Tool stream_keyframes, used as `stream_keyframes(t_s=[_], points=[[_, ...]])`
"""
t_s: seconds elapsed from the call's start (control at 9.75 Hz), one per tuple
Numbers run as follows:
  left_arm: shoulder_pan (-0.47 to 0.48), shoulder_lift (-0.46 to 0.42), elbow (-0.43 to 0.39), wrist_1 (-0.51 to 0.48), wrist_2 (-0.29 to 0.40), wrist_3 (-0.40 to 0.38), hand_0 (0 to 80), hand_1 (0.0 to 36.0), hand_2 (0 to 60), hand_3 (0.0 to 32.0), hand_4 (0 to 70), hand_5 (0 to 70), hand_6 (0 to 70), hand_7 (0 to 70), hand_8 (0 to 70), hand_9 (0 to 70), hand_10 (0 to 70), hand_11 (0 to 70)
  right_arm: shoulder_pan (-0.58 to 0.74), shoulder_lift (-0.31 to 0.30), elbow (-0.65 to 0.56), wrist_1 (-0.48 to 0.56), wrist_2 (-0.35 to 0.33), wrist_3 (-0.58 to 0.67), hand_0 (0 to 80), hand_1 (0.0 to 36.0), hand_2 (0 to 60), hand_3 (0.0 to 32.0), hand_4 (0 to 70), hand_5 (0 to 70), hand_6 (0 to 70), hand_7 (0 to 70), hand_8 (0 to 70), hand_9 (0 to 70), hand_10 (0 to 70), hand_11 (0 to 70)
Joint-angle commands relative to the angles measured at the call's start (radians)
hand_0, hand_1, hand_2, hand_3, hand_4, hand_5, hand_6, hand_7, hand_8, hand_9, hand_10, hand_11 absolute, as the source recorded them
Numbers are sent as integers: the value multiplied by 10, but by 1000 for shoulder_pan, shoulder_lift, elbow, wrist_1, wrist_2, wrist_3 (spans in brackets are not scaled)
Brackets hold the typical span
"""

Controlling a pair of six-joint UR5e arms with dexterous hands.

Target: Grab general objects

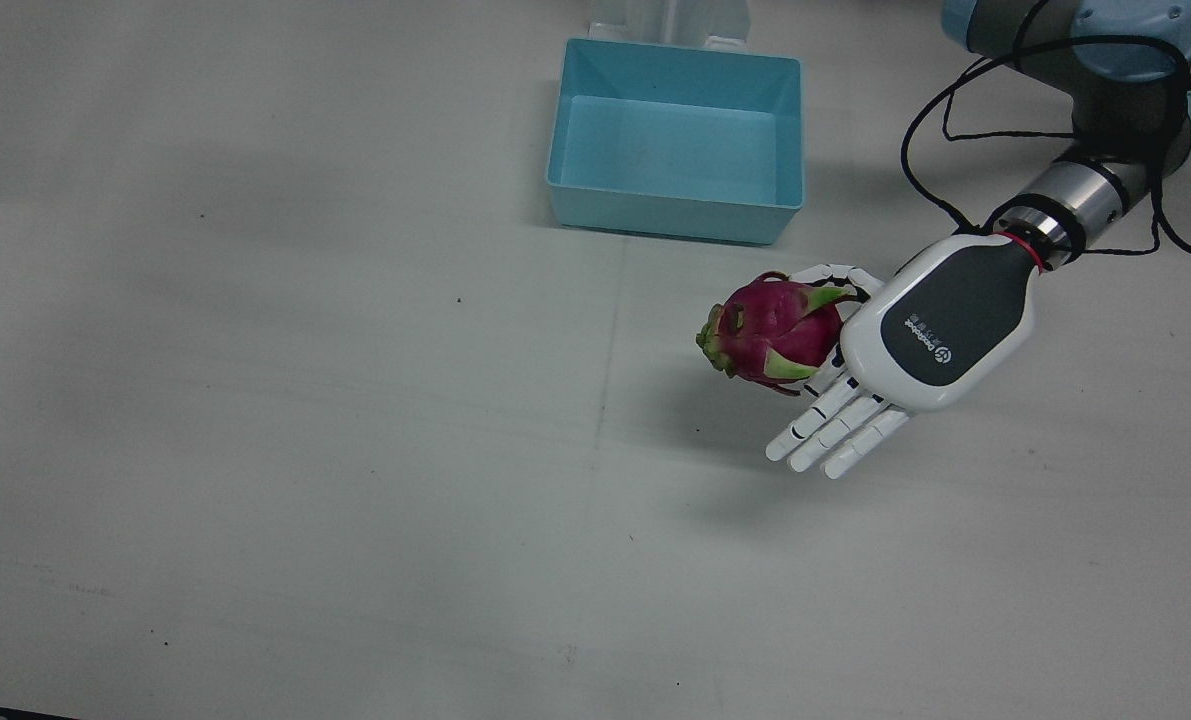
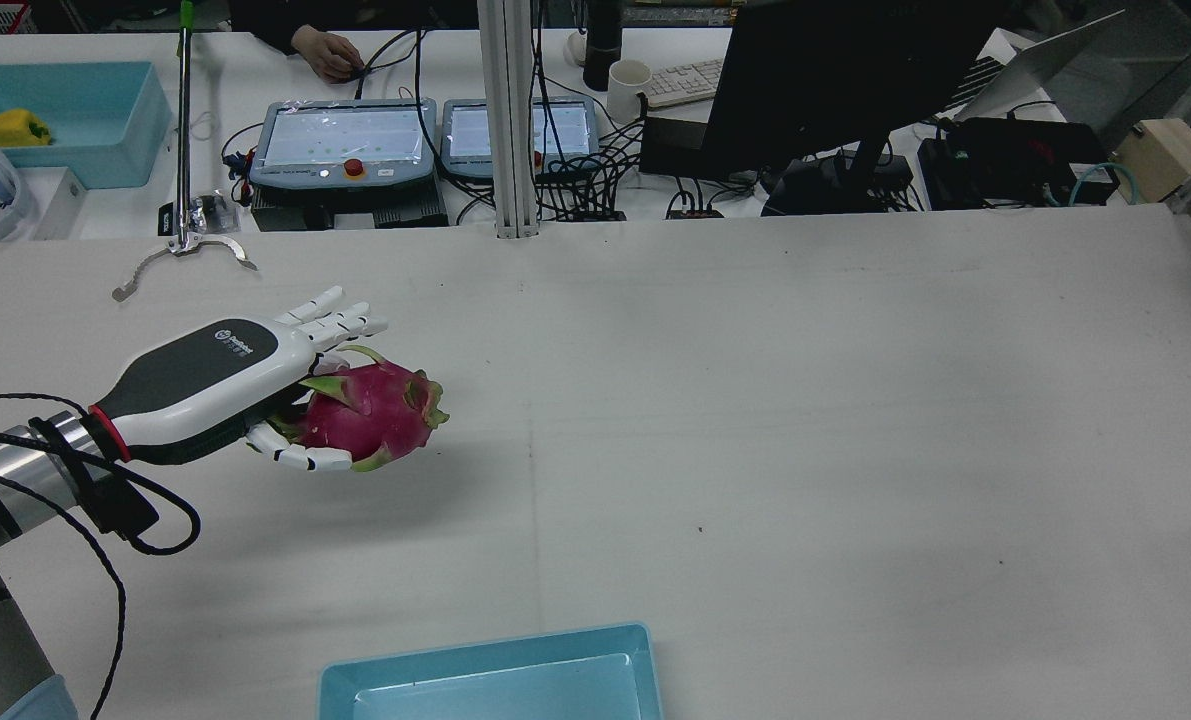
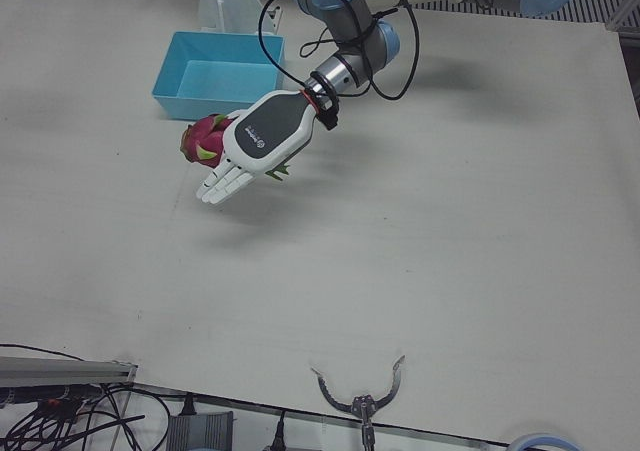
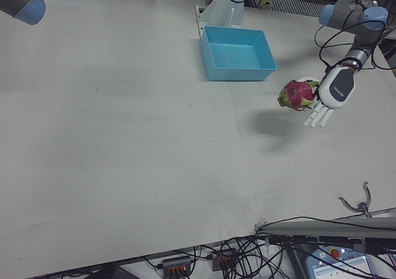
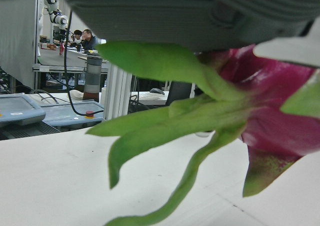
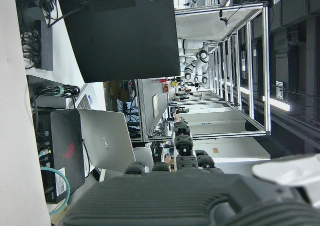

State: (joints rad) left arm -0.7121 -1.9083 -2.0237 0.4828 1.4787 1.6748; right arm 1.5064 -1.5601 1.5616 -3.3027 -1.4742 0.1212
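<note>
Left hand (image 1: 940,330) grips dragon fruit (image 1: 775,332) above the table, robot-side edge. Keep grip firm and wrist level toward blue bin (image 1: 677,140). Right hand's fingers: cannot tell.

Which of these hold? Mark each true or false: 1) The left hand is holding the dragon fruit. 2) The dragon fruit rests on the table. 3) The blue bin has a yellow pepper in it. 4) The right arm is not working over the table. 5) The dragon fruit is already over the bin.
1) True. The left hand is closed around the dragon fruit.
2) False. It is lifted; its shadow falls on the table below it.
3) False. The blue bin by the pedestals is empty.
4) True. Only its elbow shows, at a corner of the right-front view; its hand's state cannot be told.
5) False. The fruit is short of the bin, on the operators' side.
</note>
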Motion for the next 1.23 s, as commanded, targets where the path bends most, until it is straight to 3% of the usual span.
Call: stream_keyframes(t_s=[0.0,0.21,0.31,0.82,1.13], points=[[-6,6,-119,74,145,-1,130,88,578,0,337,474,78,161,135,25,48,63,0,0,0,0,-2,0,0,0,0,0,0,0,0,0,0,0,0,0],[37,5,-205,134,155,-3,236,109,595,0,369,488,89,185,142,36,56,76,0,0,0,0,0,0,0,0,0,0,0,0,0,0,0,0,0,0],[80,5,-254,160,155,-1,329,128,600,0,399,508,100,202,147,42,60,83,0,0,0,0,0,0,0,0,0,0,0,0,0,0,0,0,0,0],[210,-8,-277,169,138,-1,400,151,600,0,476,543,112,217,149,43,68,97,0,0,0,0,0,0,0,0,0,0,0,0,0,0,0,0,0,0],[299,-43,-277,168,83,-1,443,172,600,0,529,578,126,237,148,42,66,94,0,0,0,0,0,0,0,0,0,0,0,0,0,0,0,0,0,0]])
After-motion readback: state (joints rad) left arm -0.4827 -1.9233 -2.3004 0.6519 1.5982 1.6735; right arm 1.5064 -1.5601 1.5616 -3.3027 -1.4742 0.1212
